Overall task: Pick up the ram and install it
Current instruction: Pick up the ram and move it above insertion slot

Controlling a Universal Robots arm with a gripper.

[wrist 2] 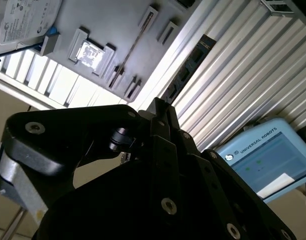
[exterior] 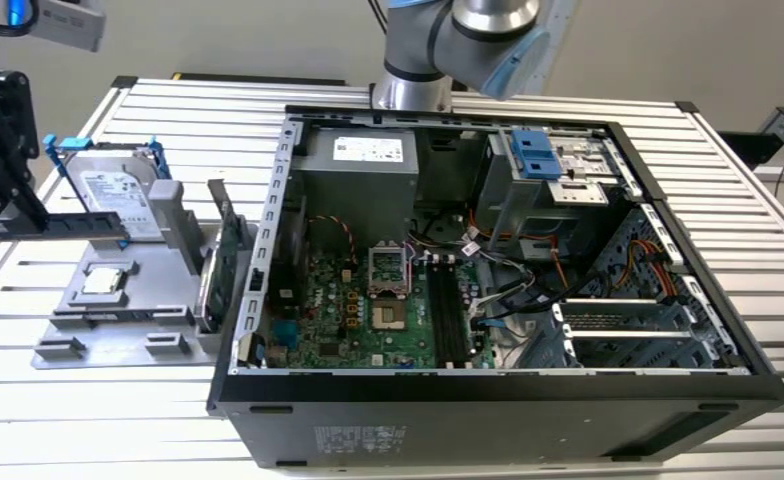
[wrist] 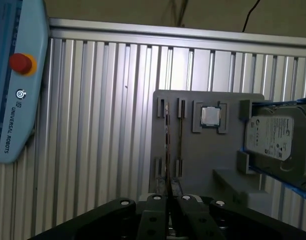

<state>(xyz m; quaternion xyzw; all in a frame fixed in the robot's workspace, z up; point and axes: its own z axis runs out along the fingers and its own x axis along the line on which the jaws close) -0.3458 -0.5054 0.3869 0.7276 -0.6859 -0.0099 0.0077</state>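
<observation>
Your gripper clamps the ram level over the gray tray, at the computer case's nine o'clock in the exterior view. It's likely light, stiff and fragile, so pinch its flat faces and spare the contacts.

"The table?"
"Ribbed bare metal, dull sheen. The tray is matt grey plastic."
"And the hard drive?"
"Silvery metal, paper label, blue plastic bracket."
"The computer case?"
"Matt black painted metal, bare grey metal inside. The gripper is matt black with shiny screw heads. The pendant is smooth pale-blue plastic."
</observation>
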